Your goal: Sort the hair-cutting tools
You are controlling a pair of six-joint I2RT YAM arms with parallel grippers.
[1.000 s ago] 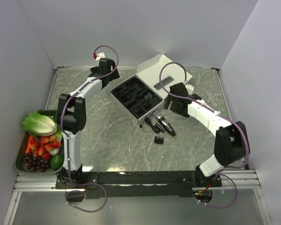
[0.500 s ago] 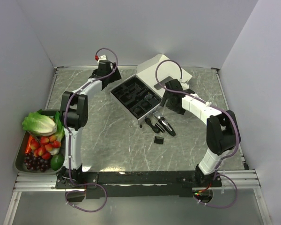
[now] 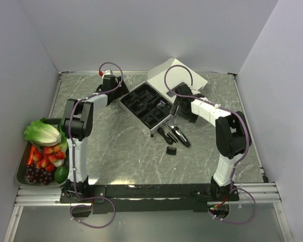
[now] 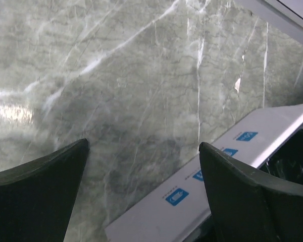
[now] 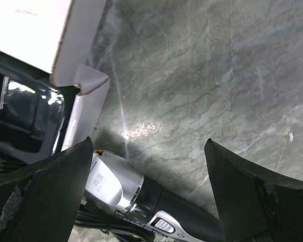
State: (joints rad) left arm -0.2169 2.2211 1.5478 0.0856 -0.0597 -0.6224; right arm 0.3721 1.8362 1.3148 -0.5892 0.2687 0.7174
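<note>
**Beside the open box: both grippers wide and empty, tools on the marble**

At the box's front right corner, the right gripper [image 5: 149,145] hangs with its jaws spread wide, holding nothing. Below it the hair clipper [image 5: 141,199] lies flat on the table [image 5: 217,65]. Its silver head is just beside the wall of the white box [image 5: 78,113], and its black body angles away from that edge. Bare marble opens to the gripper's right.

From above, slim black pieces [image 3: 164,133] lie just beside the clipper, too small to tell apart. A small comb attachment [image 3: 170,150] sits alone nearer the arms' bases, with open table around it.

At the box's far left side, the left gripper [image 4: 144,147] is also wide apart and empty. It hovers over bare marble, one finger [image 4: 242,196] above the box's labelled white wall. A tray of produce [image 3: 20,175] rests at the table's left edge, well apart.
</note>
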